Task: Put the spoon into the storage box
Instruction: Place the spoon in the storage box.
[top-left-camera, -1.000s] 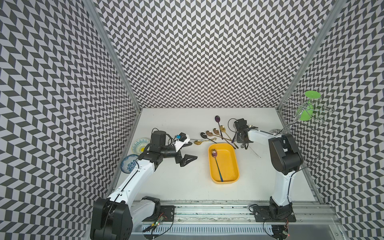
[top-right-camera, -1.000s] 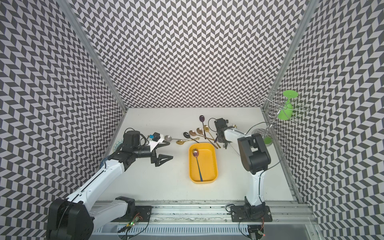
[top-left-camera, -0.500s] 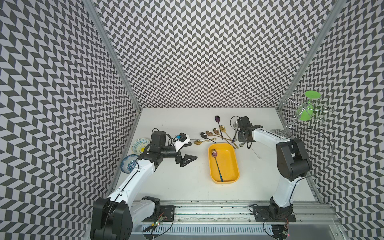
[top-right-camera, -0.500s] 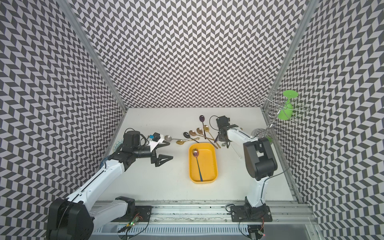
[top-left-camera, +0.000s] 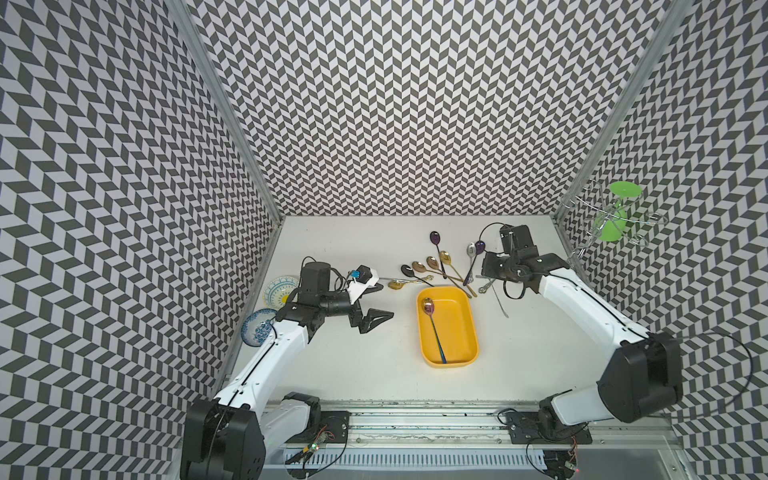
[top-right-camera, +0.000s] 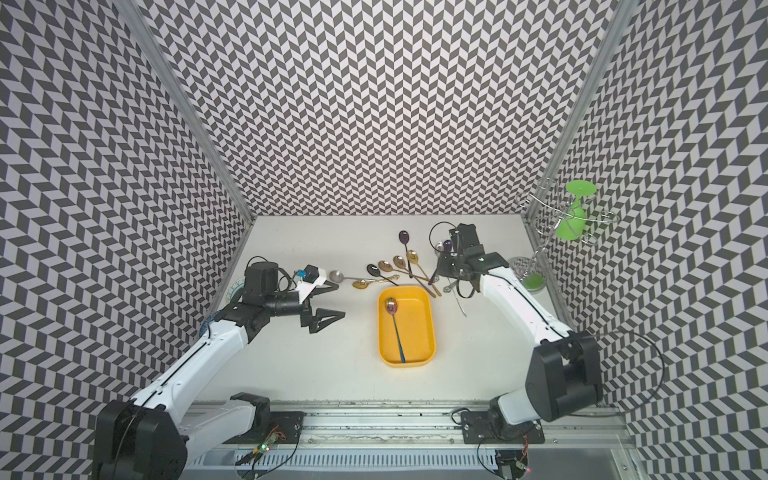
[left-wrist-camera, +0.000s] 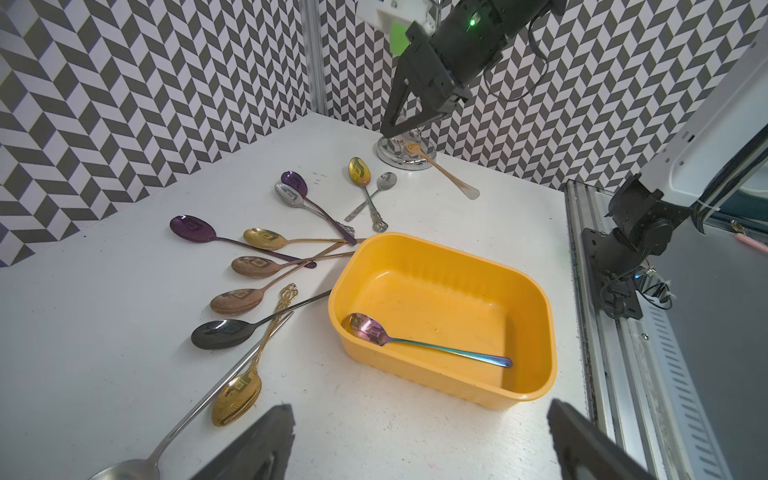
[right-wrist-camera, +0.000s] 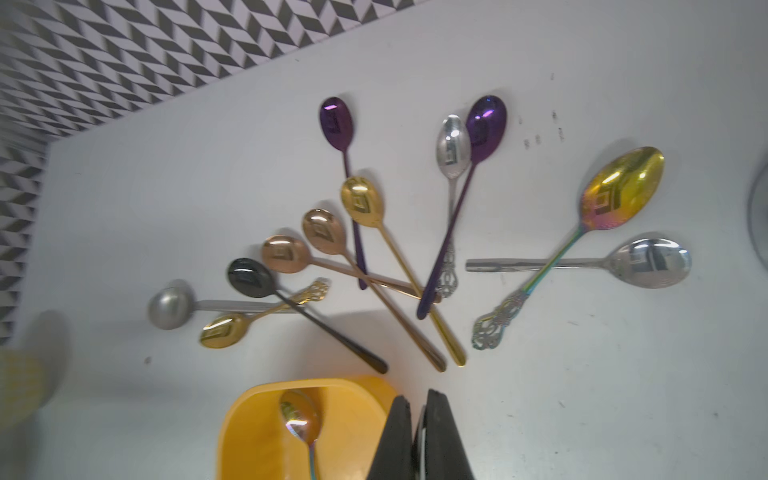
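**Q:** Which way does the storage box lie from the right gripper?

**A:** Toward the robot's left, slightly nearer its base. The jaws are pressed together on a slim metal spoon. Its handle points back toward the base, roughly along the smooth yellow plastic box's long axis.

**Q:** And the left gripper?

**A:** Spread wide and empty, beside the box. A rainbow spoon already lies inside.

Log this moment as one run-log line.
left tool: open, empty | right tool: shut on spoon, not yet over storage box | in box: one rainbow spoon
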